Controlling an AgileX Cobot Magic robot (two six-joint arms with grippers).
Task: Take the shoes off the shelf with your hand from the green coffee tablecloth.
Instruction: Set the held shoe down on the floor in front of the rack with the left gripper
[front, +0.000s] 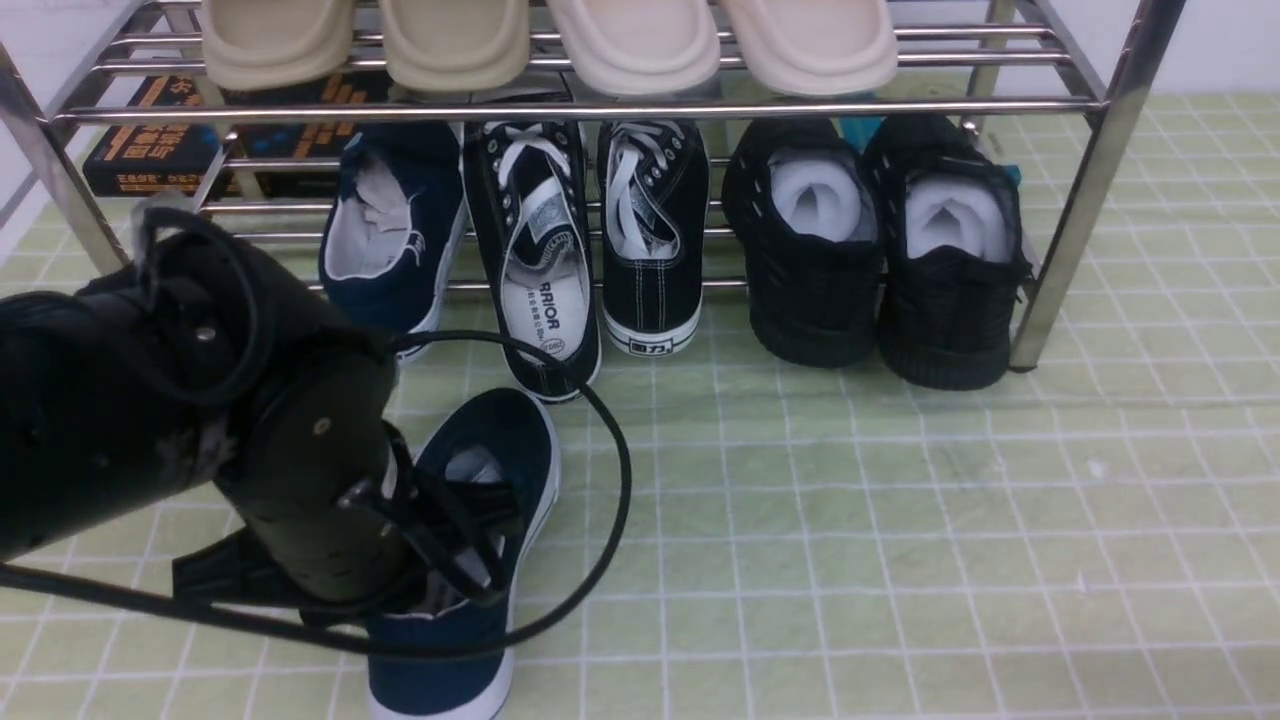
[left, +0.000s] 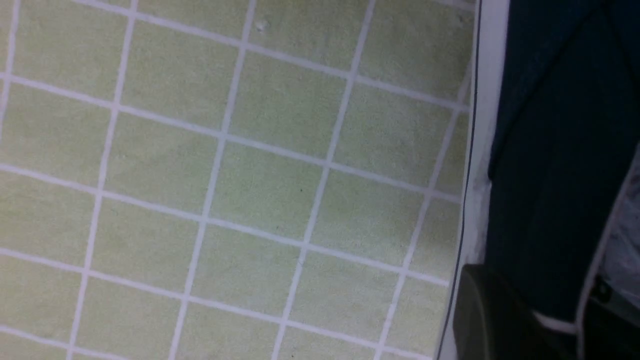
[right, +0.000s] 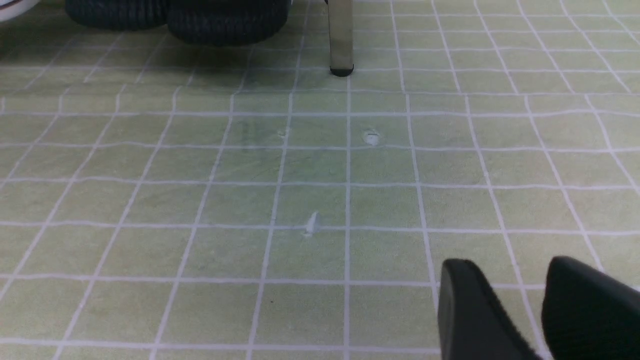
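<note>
We've got our left gripper (front: 455, 565) clamped on the side wall of one navy shoe (front: 505, 440), which lies on the green cloth (front: 900, 500) just in front of the shelf (front: 1100, 150). Its mate (front: 385, 230) sits on the shelf's lower tier, beside a black sneaker (front: 540, 300) whose insole reads "RRIOR". Our right gripper (right: 522, 290) is released, fingers apart.
</note>
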